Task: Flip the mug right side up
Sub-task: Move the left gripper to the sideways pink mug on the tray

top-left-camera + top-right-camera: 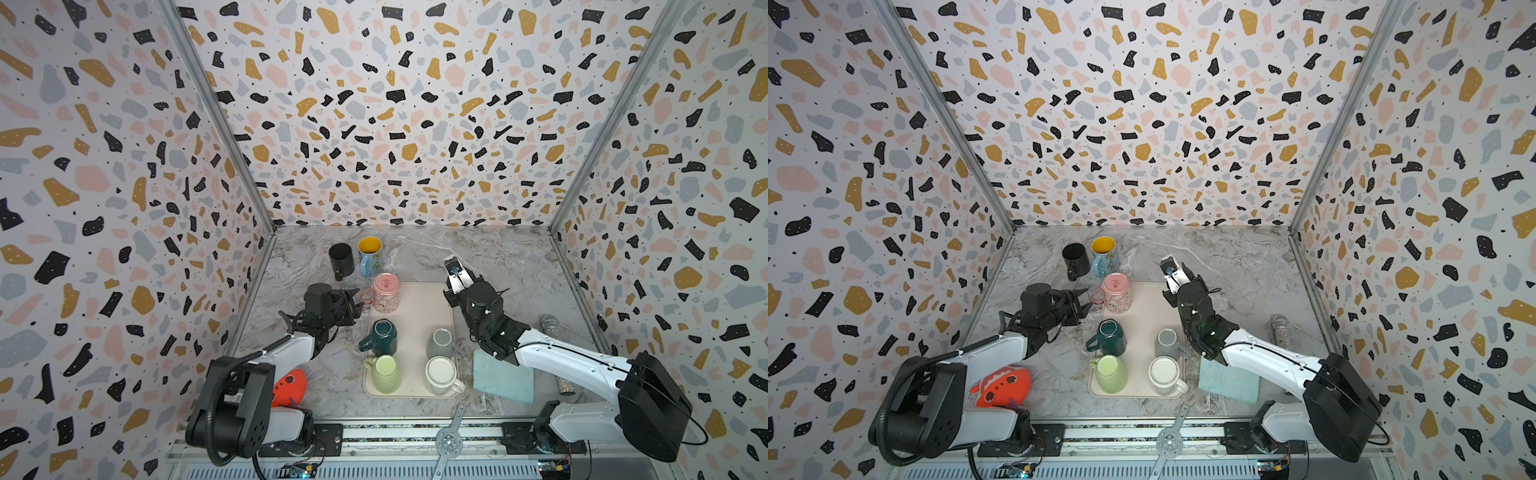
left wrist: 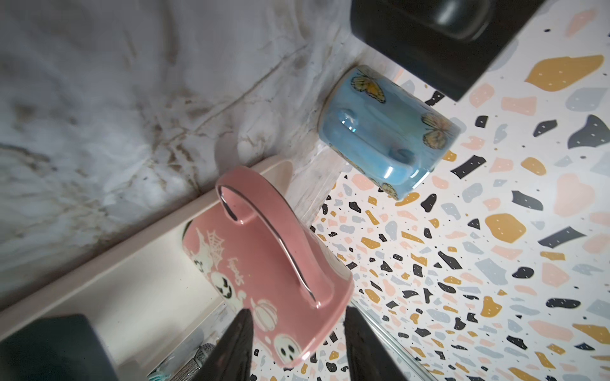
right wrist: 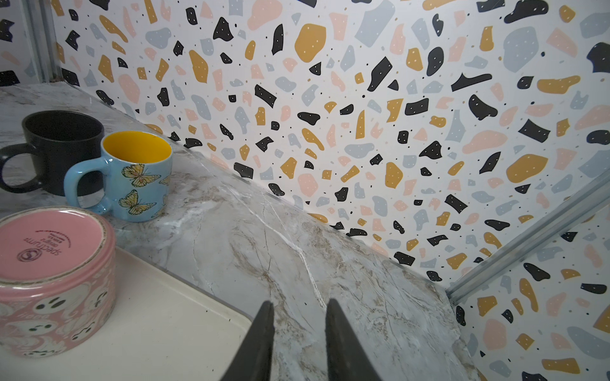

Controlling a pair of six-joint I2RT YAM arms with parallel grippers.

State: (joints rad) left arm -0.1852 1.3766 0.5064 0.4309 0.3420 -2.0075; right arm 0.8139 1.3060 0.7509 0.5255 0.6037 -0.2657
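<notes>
Marbled tabletop point(image 1: 511, 266): the pink mug point(image 1: 386, 292) is stood inverted at the tray's point(image 1: 419, 316) eleven o'clock corner. Glazed, rigid, breakable; the handle point(image 2: 270, 237) is judged safest. Left gripper point(image 1: 356, 302) half-open, right gripper point(image 3: 299, 303) narrowly parted, nothing held.

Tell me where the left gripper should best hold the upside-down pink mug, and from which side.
Probably the handle, from the left: it points toward the left gripper, whose open jaws face it. The pink mug stands base up on the tray, so its rim is unreachable.
</notes>
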